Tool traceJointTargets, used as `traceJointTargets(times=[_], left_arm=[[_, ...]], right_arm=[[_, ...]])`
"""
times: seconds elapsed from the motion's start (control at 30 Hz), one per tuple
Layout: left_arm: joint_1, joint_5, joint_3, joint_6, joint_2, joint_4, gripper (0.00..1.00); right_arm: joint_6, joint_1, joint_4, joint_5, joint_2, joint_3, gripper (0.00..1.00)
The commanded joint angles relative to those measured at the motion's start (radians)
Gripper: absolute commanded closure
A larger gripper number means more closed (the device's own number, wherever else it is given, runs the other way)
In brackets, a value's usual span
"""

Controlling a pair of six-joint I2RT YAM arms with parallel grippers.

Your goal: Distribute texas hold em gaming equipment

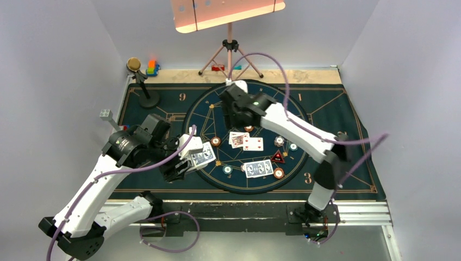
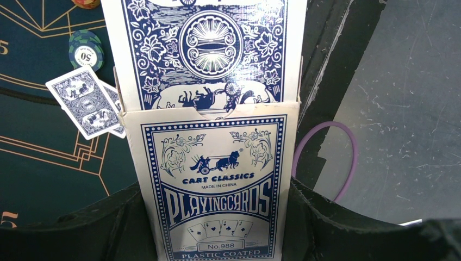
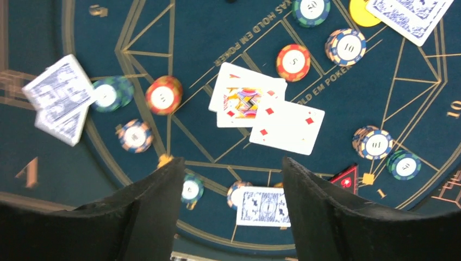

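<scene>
My left gripper (image 2: 212,217) is shut on a blue-and-white playing-card box (image 2: 212,163), with the deck (image 2: 212,49) sticking out of its open top. It hangs over the mat's left side (image 1: 184,159). A face-down pair of cards (image 2: 87,103) lies just beyond it. My right gripper (image 3: 230,162) stands open above the mat's circle, nothing between its fingers. Below it lie three face-up cards (image 3: 244,100), a face-down pair (image 3: 263,206), scattered poker chips (image 3: 163,97), a yellow disc (image 3: 361,13) and the red-edged triangular marker (image 3: 346,179).
The dark poker mat (image 1: 348,141) covers the table. A pink tripod stand (image 1: 230,54), coloured blocks (image 1: 153,68) and a black stand with a round top (image 1: 144,87) sit along the back. A purple cable (image 2: 326,157) loops beside the left gripper.
</scene>
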Motion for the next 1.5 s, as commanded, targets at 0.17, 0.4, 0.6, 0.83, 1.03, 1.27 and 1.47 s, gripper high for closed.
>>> traceJointTargets(times=[0.17,0.4,0.6,0.83,1.03,1.27,1.47], left_arm=[[0.006,0.007,0.002,-0.008,-0.005,0.054,1.0],[0.005,-0.007,0.013,-0.018,0.014,0.069,1.0],[0.005,-0.013,0.016,-0.02,0.021,0.072,1.0],[0.005,-0.012,0.029,-0.021,0.037,0.072,1.0],[0.005,-0.012,0.03,-0.022,0.037,0.07,1.0],[0.004,-0.01,0.04,-0.023,0.034,0.063,1.0],[0.005,-0.009,0.041,-0.021,0.031,0.059,1.0]], right_arm=[[0.011,-0.142,0.368,-0.633,-0.529,-0.369,0.12],[0.073,-0.143,0.545,-0.919,-0.579,-0.482,0.08],[0.107,-0.088,0.627,-0.957,-0.55,-0.509,0.06],[0.121,-0.027,0.66,-0.961,-0.484,-0.494,0.04],[0.144,0.002,0.702,-0.969,-0.428,-0.489,0.03],[0.161,0.011,0.727,-0.975,-0.375,-0.501,0.09],[0.157,0.008,0.702,-0.967,-0.376,-0.503,0.31]])
